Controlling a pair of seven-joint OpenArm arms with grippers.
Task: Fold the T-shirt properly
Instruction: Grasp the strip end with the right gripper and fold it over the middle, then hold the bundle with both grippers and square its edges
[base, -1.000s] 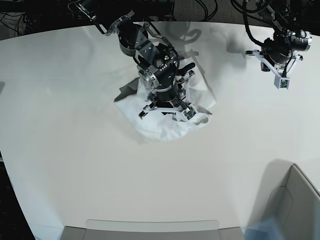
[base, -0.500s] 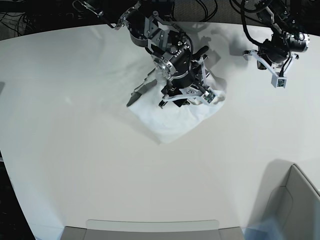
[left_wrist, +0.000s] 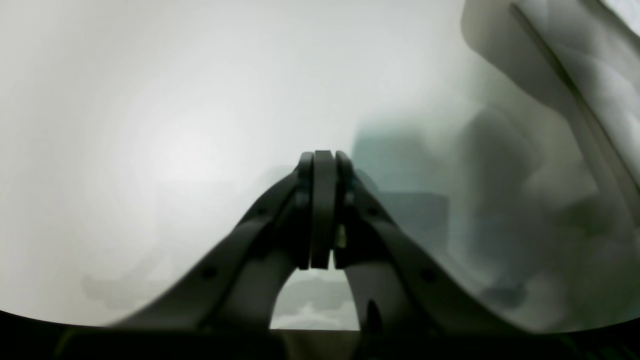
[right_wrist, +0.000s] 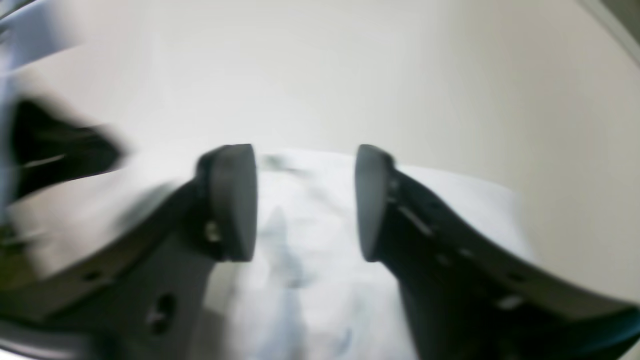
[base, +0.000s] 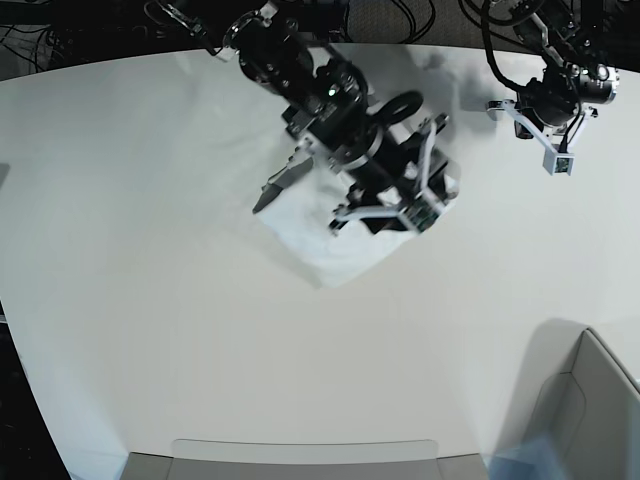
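Note:
The white T-shirt (base: 315, 240) lies as a compact folded shape on the pale tabletop (base: 150, 250), partly under my right arm. My right gripper (base: 378, 215) hovers well above it. In the right wrist view the right gripper (right_wrist: 305, 200) is open with nothing between its dark fingers (right_wrist: 230, 200), and the wrinkled T-shirt (right_wrist: 310, 290) lies below them. My left gripper (base: 545, 140) is at the table's far right, apart from the shirt. In the left wrist view the left gripper (left_wrist: 322, 165) is shut and empty over bare table.
A grey bin (base: 590, 400) stands at the near right corner. A flat grey tray edge (base: 300, 450) runs along the near side. Cables and arm bases crowd the far edge. A blurred pale shape (left_wrist: 575, 60) fills the left wrist view's upper right.
My right arm has swung right and slightly nearer over the shirt. The shirt went from a wide crumpled heap to a tighter folded shape farther right. The left arm barely moved.

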